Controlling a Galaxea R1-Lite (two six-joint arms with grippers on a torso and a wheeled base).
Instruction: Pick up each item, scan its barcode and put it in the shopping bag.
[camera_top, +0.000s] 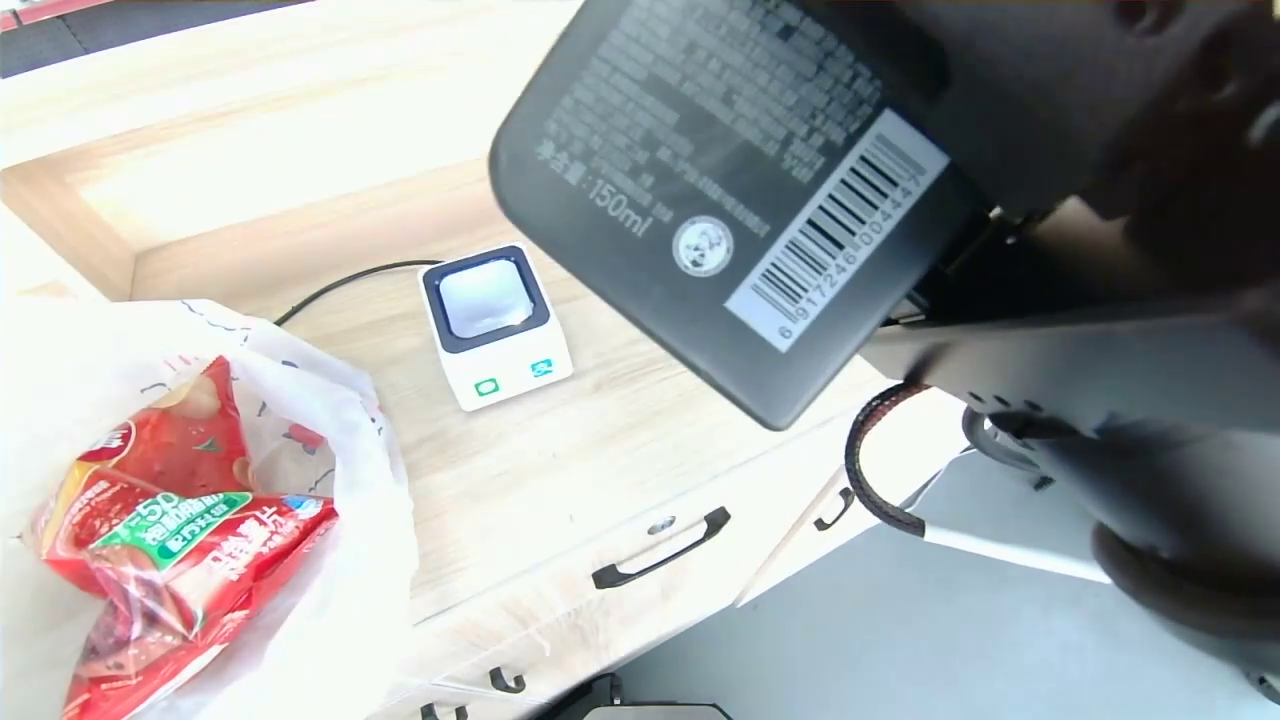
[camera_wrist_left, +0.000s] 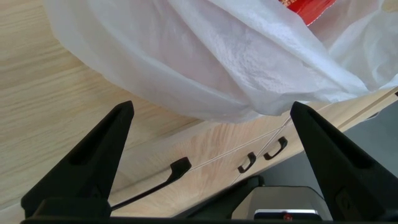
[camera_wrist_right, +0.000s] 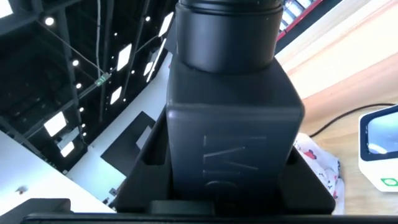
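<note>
Black bottle (camera_top: 700, 200), barcode label (camera_top: 835, 240) showing, clamped in right gripper (camera_wrist_right: 230, 168); left gripper (camera_wrist_left: 211, 112) spread, empty.

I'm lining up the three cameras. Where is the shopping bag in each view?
Head view: shopping bag, lower left, on the counter.
Left wrist view: shopping bag over the counter, just beyond the left gripper.
Right wrist view: shopping bag between the held bottle and the scanner.
Shared landmark: the wooden counter.
</note>
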